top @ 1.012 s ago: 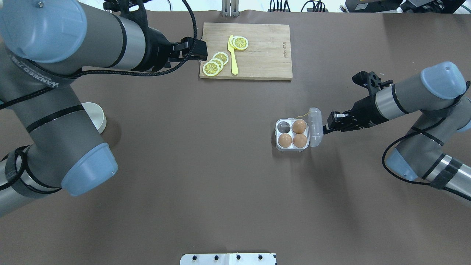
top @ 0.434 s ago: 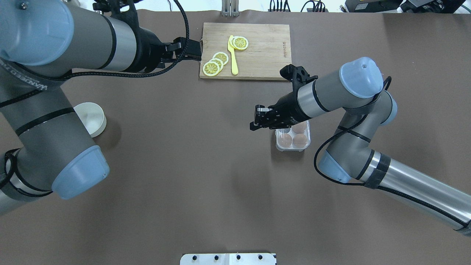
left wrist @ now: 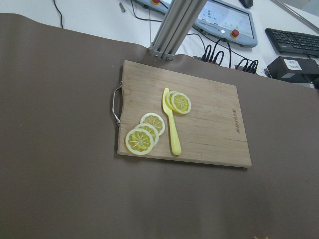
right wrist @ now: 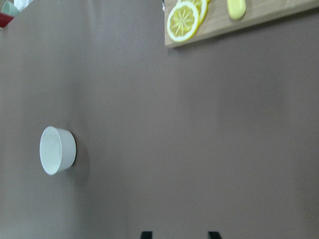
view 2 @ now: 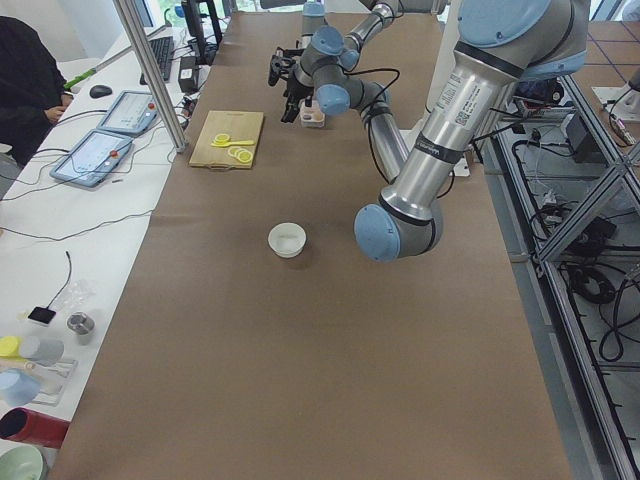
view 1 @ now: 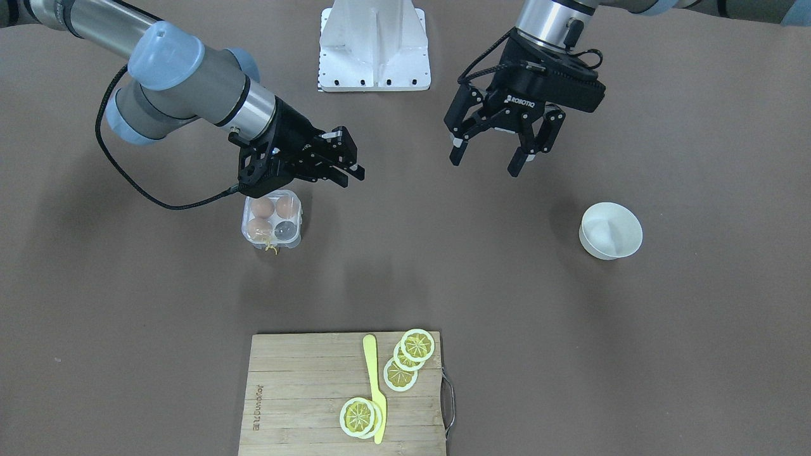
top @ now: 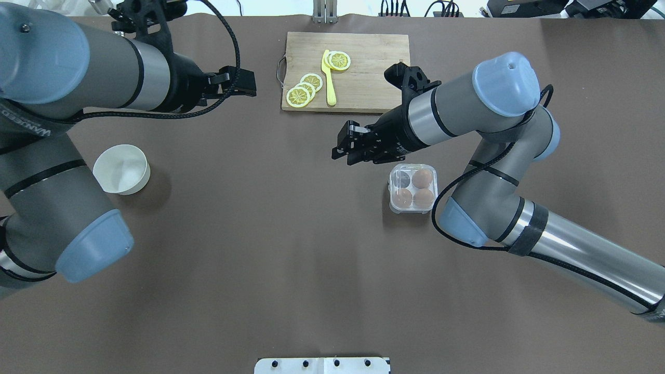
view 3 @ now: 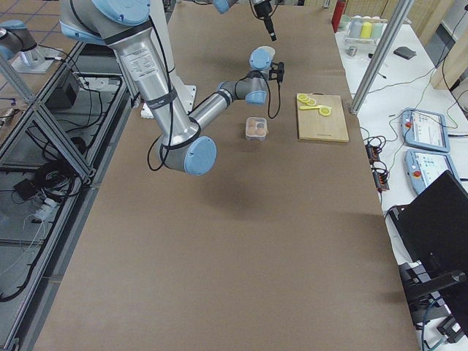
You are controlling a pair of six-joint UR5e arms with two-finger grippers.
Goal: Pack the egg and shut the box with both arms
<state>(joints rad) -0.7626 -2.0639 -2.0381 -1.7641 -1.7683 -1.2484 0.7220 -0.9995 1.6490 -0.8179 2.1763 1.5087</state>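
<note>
The clear egg box (top: 414, 210) sits right of the table's middle with its transparent lid folded down over the tray. Three tan-brown eggs (top: 424, 177) fill three cells and one cell is empty. The box also shows in the front-facing view (view 1: 246, 232), with its yellow string (view 1: 271, 248) hanging off one side. My right gripper (top: 342, 155) is open and empty, hovering to the left of and beyond the box, apart from it (view 1: 352, 172). My left gripper (top: 252, 83) is open and empty, high near the far left (view 1: 485, 163).
A wooden cutting board (top: 374, 78) with lemon slices (top: 304, 89) and a yellow knife (top: 328, 78) lies at the far middle. A white bowl (top: 121, 169) stands at the left. The robot's white base plate (top: 322, 365) is at the near edge.
The box lid, open to the right a second ago, now lies shut. My right gripper swept leftward over the box and past it. My left gripper drew back left from the board.
</note>
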